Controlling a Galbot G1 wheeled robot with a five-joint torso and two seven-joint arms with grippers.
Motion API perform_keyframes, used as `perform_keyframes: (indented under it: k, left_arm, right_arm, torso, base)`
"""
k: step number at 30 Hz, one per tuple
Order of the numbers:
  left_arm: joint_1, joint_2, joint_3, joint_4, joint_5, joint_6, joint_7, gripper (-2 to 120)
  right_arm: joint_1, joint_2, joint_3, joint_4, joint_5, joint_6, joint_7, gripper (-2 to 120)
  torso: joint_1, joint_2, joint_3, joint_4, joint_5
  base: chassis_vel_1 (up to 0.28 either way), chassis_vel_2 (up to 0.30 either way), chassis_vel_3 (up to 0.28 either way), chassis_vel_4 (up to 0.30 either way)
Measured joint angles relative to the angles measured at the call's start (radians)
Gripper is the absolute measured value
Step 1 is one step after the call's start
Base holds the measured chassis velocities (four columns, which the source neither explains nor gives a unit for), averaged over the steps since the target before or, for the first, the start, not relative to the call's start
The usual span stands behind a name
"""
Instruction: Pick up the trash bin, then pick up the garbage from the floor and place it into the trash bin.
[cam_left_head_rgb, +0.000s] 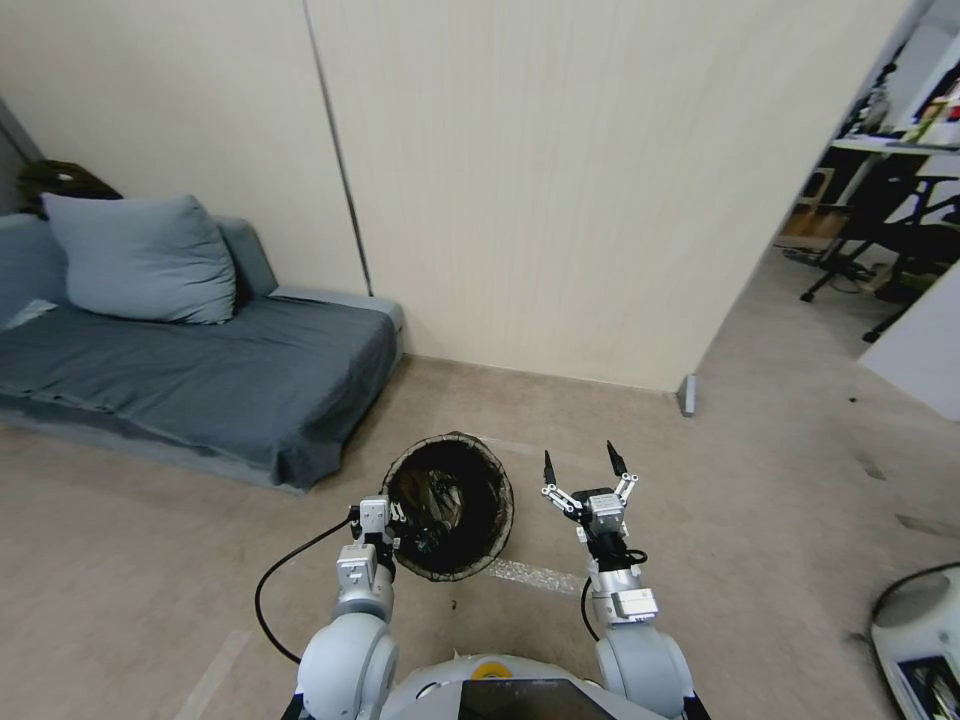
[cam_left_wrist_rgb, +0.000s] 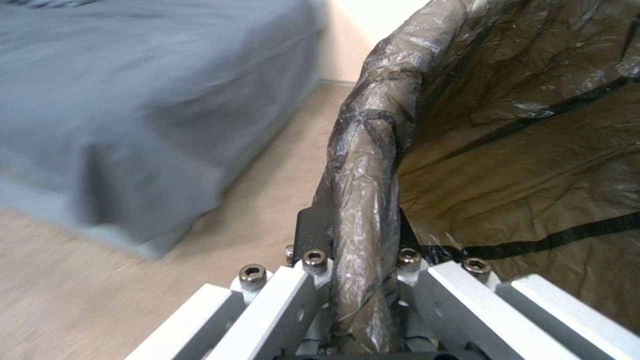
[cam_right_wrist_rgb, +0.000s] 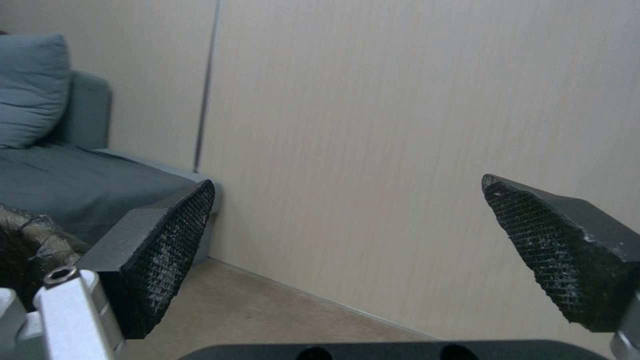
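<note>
Two end effectors: my left end effector (cam_left_head_rgb: 392, 522) clamps the rim of the round, dark-bag-lined trash bin (cam_left_head_rgb: 449, 505), tilted off the floor; my right end effector (cam_left_head_rgb: 583, 466), just beside it, gapes empty.

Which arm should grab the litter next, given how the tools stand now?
Right, probably. The right tool hangs open and free beside the trash bin, while the left tool is clamped on the bin's bag-covered rim. No litter is visible yet.
</note>
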Motion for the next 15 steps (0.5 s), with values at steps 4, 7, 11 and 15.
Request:
perform_keyframes:
  k: [4, 7, 11, 15]
  left_arm:
    - [0.004, 0.003, -0.001, -0.004, 0.0, 0.0, 0.0, 1]
    - [0.005, 0.004, 0.0, -0.005, 0.001, 0.0, 0.0, 1]
    - [0.006, 0.005, 0.002, -0.008, 0.002, 0.0, 0.003, 1]
    - [0.01, 0.007, 0.005, -0.014, 0.005, 0.0, 0.005, 1]
  right_arm:
    - [0.005, 0.0, -0.006, -0.005, 0.002, 0.005, -0.002, 100]
    - [0.006, 0.0, -0.007, -0.005, 0.004, 0.006, -0.003, 100]
    - [0.004, 0.0, -0.006, -0.005, 0.007, 0.006, -0.005, 100]
    - [-0.001, 0.001, -0.002, -0.01, 0.006, 0.019, -0.018, 100]
  torso:
    - [0.0, 0.0, 0.0, 0.0001, 0.0]
    - [0.0, 0.0, 0.0, 0.0003, 0.0]
    - [0.0, 0.0, 0.0, 0.0, 0.0]
    - [0.0, 0.0, 0.0, 0.0001, 0.0001]
  base:
    - [0.119, 0.121, 0.117, 0.097]
    - [0.125, 0.127, 0.12, 0.111]
    - [0.12, 0.112, 0.128, 0.126]
    - [0.122, 0.129, 0.12, 0.125]
